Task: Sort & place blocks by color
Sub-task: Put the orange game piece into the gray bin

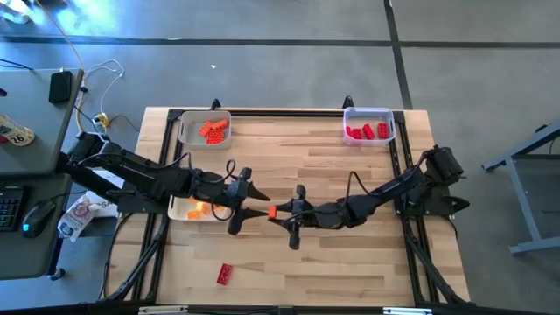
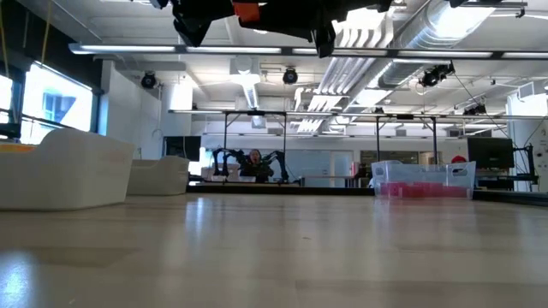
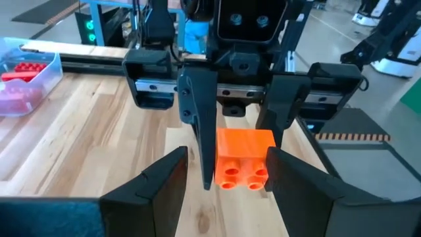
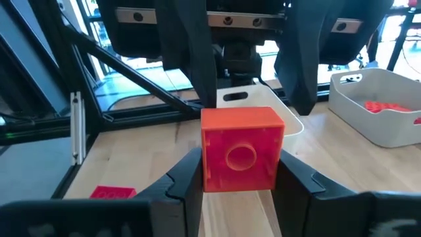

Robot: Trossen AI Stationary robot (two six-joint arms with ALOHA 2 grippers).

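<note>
An orange studded block (image 1: 272, 211) hangs in mid-air over the table's middle, seen high up in the low view (image 2: 248, 10). My right gripper (image 4: 240, 187) is shut on it. My left gripper (image 3: 227, 178) faces it from the table's left, open, with its fingers standing wide on either side of the block (image 3: 243, 158); I cannot see them touching it. A red block (image 1: 225, 274) lies flat on the wood near the near edge. Orange blocks fill the far-left white tray (image 1: 206, 129), red ones the clear far-right tray (image 1: 367, 129), and yellow-orange ones a white tray (image 1: 179, 208) under the left arm. My right gripper pinches the orange block by its two opposite side faces (image 4: 209, 164) between its two fingers. The fingers (image 3: 200, 131) come level from the table's right. The block is lifted clear of the table and sits straight in the hold.
Both arms reach toward the table's middle, fingertips nearly meeting. The trays stand along the far edge and at the left edge. Black rails frame the table's far and side edges (image 1: 280, 110). Bare wood lies between the trays and along the near edge beside the red block.
</note>
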